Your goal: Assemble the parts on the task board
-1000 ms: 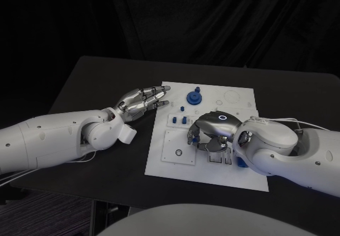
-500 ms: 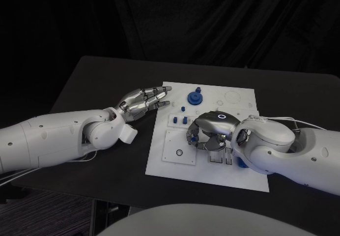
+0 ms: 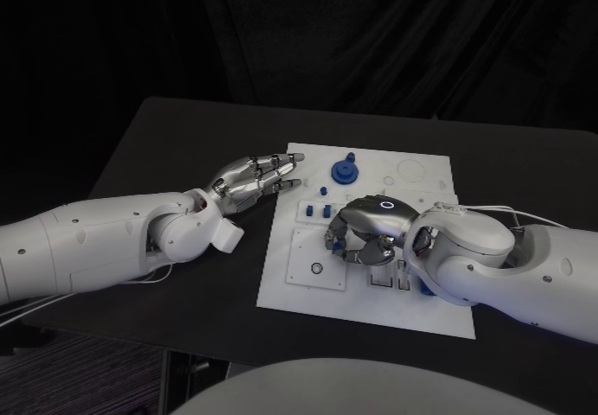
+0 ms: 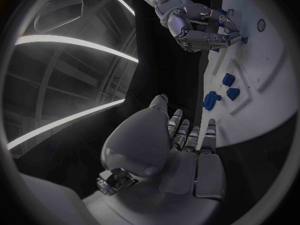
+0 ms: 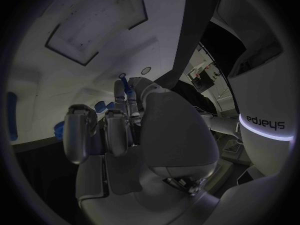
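Right hand (image 3: 365, 235) hovers low over the middle of the white board (image 3: 423, 311), fingers curled down toward it; whether they hold a small blue peg (image 5: 124, 80) I cannot tell. Left hand (image 3: 253, 179) waits beside the board's edge, fingers straight and apart, holding nothing. One blue knob (image 3: 343, 170) already stands at the far end, and small blue pieces (image 3: 316, 210) sit near the middle. Most recesses look unfilled, so the assembly seems early.

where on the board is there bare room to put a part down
Bare patches: the near end of the task board, below the right hand, and the far right corner beyond it. Crowded: the middle under that hand, and the far left by the blue parts and left hand.
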Available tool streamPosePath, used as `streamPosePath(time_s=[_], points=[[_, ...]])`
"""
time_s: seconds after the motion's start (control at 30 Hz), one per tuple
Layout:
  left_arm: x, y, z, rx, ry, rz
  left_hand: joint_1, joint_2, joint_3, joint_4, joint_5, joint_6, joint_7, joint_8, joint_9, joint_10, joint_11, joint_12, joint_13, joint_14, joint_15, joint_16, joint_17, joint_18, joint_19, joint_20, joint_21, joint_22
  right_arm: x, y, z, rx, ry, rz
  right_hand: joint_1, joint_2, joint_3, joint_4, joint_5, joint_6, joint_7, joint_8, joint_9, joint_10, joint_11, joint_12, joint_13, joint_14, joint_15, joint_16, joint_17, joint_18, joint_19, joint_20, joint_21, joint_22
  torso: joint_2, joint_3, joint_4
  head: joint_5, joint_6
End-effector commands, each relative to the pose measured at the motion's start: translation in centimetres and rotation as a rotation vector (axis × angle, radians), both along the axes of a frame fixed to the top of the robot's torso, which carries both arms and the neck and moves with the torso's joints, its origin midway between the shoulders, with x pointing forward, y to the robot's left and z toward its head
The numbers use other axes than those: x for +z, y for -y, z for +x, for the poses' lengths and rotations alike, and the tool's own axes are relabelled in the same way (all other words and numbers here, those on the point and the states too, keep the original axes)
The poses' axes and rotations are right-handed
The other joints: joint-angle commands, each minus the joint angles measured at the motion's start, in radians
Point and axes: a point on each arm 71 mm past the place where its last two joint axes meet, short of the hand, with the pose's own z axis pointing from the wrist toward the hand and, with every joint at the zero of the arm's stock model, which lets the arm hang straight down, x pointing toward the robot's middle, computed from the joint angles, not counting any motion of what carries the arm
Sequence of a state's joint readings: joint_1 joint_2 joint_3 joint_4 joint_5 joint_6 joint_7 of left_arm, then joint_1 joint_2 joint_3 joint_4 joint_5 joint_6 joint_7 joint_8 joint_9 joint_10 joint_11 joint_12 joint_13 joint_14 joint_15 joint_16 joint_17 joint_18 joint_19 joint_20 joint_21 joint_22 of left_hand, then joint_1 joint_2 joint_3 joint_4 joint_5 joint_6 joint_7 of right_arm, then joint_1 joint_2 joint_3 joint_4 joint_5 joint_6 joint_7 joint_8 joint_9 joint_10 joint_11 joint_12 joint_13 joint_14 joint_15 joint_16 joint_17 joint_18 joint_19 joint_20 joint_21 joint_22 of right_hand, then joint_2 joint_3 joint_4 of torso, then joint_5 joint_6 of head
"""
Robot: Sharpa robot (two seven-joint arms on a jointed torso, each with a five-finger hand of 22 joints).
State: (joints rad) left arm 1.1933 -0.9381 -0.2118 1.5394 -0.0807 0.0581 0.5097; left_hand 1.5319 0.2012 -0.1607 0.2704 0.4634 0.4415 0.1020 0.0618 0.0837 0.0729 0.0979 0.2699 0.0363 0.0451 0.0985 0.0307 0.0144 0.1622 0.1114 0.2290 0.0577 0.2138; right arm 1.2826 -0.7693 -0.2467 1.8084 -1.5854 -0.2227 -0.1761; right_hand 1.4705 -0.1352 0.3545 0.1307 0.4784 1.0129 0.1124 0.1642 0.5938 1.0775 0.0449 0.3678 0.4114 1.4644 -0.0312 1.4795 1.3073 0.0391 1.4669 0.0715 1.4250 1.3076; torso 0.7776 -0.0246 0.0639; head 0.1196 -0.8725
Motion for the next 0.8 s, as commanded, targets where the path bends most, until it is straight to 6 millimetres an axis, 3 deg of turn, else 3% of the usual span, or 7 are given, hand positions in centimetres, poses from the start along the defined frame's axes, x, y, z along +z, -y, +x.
streamPosePath(time_s=[0.03,0.17,0.3,0.8], points=[[-0.04,0.23,-0.09,-0.015,-0.004,-0.016,0.001,0.007,0.0,0.003,0.004,0.001,0.003,0.007,0.001,-0.003,0.004,-0.004,0.001,-0.002,0.007,0.007,0.001,0.019,-0.001,0.007,-0.003,0.0,0.01,-0.11,-0.15,0.012,0.003,0.018,0.015,-0.002,-0.002,-0.009,-0.018,0.009,0.003,-0.008,-0.005,0.005,0.002,-0.006,-0.002,0.077,0.006,-0.005,0.156,-0.002,0.033,0.009,-0.006,0.214,0.0,-0.0002,-0.0001,0.002,0.0],[-0.15,0.25,-0.11,-0.017,-0.008,-0.015,0.001,0.007,0.0,0.003,0.004,0.001,0.003,0.007,0.001,-0.003,0.004,-0.004,0.001,-0.002,0.007,0.007,0.001,0.019,-0.001,0.007,-0.003,0.0,-0.06,-0.14,-0.18,0.017,0.004,0.009,0.022,-0.001,-0.007,-0.013,-0.067,0.016,0.003,-0.015,-0.014,0.006,0.003,-0.009,-0.005,0.077,0.007,-0.005,0.155,-0.002,0.033,0.01,-0.006,0.214,0.0,-0.0002,-0.0004,0.002,0.0],[-0.28,0.25,-0.16,-0.018,-0.011,-0.015,0.001,0.007,0.001,0.003,0.004,0.0,0.004,0.007,0.001,-0.003,0.004,-0.004,0.001,-0.002,0.008,0.007,0.001,0.019,-0.001,0.007,-0.003,0.0,-0.19,-0.15,-0.23,0.026,0.017,-0.002,0.023,-0.002,-0.01,-0.014,-0.081,0.019,0.003,-0.017,-0.017,0.006,0.003,-0.01,-0.006,0.076,0.007,-0.006,0.154,-0.001,0.031,0.011,-0.008,0.213,-0.001,-0.0001,-0.0003,0.001,0.0],[-0.66,0.09,-0.39,-0.016,-0.022,-0.013,0.001,0.008,0.001,0.003,0.004,0.0,0.004,0.007,0.001,-0.003,0.004,-0.004,0.001,-0.001,0.009,0.007,0.001,0.019,-0.001,0.007,-0.003,-0.001,-0.78,-0.04,-0.34,0.044,0.054,-0.044,0.024,0.0,-0.01,-0.013,-0.083,0.021,0.003,-0.018,-0.018,0.005,0.004,-0.012,-0.007,0.075,0.007,-0.009,0.151,-0.001,0.03,0.011,-0.011,0.212,-0.004,0.0005,-0.0012,0.005,0.0]])
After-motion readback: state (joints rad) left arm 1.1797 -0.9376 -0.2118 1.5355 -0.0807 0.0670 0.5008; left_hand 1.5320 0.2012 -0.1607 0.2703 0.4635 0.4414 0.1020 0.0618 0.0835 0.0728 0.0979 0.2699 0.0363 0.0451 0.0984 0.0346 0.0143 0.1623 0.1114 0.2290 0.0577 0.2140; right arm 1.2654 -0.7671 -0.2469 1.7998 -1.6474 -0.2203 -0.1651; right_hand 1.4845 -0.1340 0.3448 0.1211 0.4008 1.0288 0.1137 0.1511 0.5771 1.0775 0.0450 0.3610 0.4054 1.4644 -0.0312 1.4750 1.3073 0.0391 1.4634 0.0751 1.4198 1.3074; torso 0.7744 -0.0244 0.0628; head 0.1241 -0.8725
